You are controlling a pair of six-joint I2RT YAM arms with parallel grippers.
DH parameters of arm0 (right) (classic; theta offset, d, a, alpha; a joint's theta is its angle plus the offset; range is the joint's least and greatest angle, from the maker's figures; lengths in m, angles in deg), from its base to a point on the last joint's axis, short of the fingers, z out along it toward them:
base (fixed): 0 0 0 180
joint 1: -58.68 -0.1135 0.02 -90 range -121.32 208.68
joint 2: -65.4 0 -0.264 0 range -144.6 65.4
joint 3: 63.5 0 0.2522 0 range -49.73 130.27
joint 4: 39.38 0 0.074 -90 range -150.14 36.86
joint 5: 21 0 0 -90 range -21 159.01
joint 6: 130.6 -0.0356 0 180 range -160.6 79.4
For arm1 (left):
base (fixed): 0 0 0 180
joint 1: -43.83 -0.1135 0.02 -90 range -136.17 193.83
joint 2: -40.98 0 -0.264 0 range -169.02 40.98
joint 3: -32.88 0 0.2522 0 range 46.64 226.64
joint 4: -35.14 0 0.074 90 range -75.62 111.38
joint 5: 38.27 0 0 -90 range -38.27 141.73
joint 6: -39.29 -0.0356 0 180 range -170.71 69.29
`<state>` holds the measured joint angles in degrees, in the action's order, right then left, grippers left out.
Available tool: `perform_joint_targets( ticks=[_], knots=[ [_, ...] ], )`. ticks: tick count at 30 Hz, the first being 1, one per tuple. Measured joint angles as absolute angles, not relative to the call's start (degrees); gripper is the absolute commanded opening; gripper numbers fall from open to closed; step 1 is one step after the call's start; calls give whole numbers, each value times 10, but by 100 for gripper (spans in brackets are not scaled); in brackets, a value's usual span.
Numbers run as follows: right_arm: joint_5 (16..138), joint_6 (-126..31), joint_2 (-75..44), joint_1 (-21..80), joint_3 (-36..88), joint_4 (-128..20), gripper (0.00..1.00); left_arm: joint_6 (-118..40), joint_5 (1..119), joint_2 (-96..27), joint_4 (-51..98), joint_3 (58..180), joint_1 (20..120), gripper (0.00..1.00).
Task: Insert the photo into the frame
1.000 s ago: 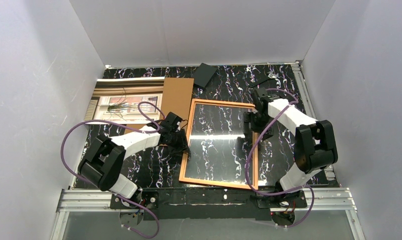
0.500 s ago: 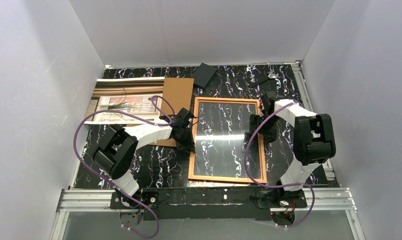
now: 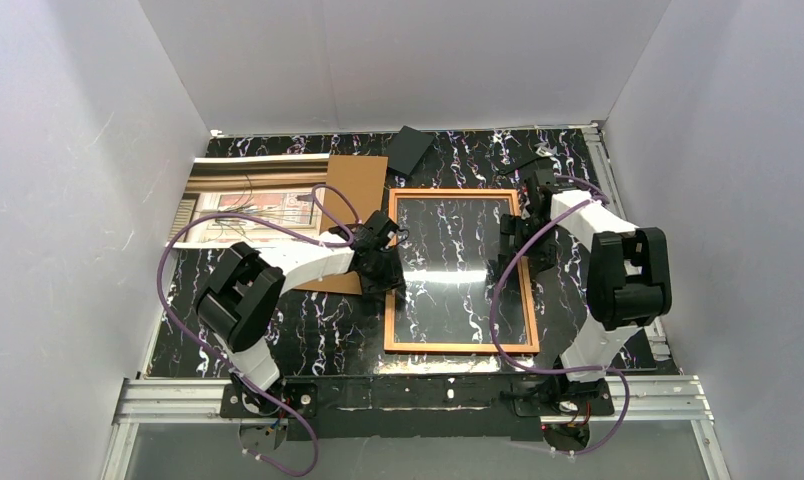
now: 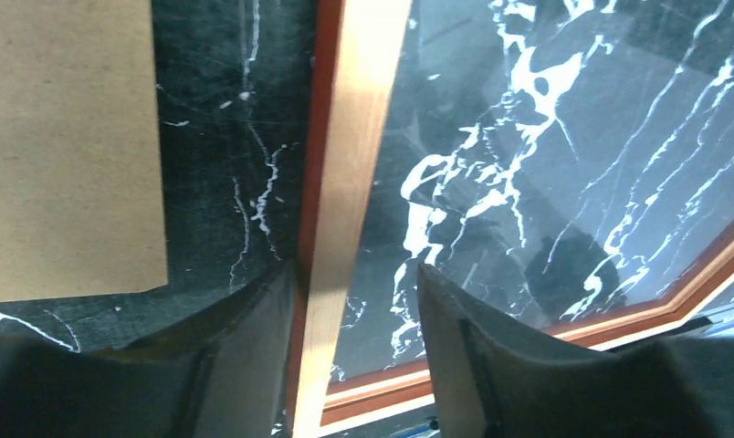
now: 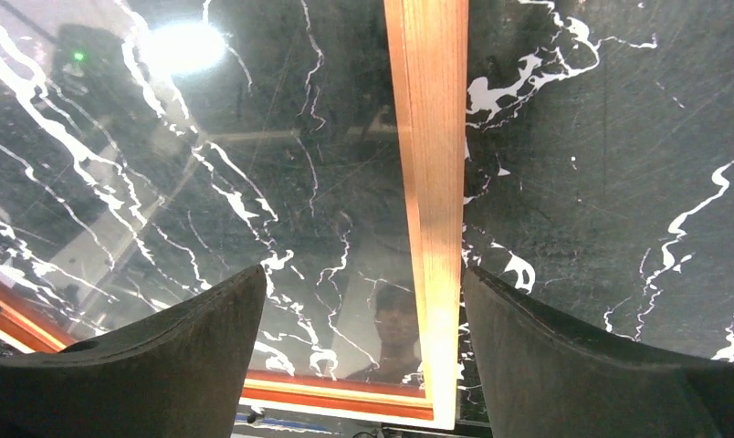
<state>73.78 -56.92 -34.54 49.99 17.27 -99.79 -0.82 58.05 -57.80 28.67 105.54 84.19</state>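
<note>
The frame (image 3: 460,348) lies flat mid-table with its lighter wood back up, square to the table edges; a glossy clear pane fills it. The photo (image 3: 240,203) lies picture-up at the back left, partly under a brown cardboard board (image 3: 356,190). My left gripper (image 3: 390,265) is open over the frame's left rail (image 4: 345,201); the rail runs between the fingers, against the left finger (image 4: 245,356). My right gripper (image 3: 519,235) is wide open, its fingers astride the right rail (image 5: 432,182), the rail against the right finger.
A dark flat panel (image 3: 410,148) lies at the back centre and a small black piece (image 3: 531,160) at the back right. White walls close in three sides. The cardboard (image 4: 67,137) lies just left of the left gripper. A metal rail (image 3: 418,395) runs along the near edge.
The frame has turned from skewed to square and slid back and to the right. Both grippers moved with its side rails, the left one rightward, the right one toward the back.
</note>
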Motion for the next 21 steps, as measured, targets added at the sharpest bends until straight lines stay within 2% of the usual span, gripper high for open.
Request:
perform_joint_targets(
  ticks=[4, 9, 17, 21],
  knots=[
    [727, -570, -313, 499, 174, -1003, 89, -15, 576, -566, 297, 1056, 850, 81],
    [730, -574, -236, 499, 174, -1015, 89, -37, 555, -506, 289, 1053, 855, 91],
    [786, -584, -181, 492, 174, -1027, 88, -112, 493, -369, 234, 1066, 848, 96],
    [807, -586, -179, 478, 176, -1029, 88, -168, 463, -351, 174, 1109, 828, 96]
  ],
)
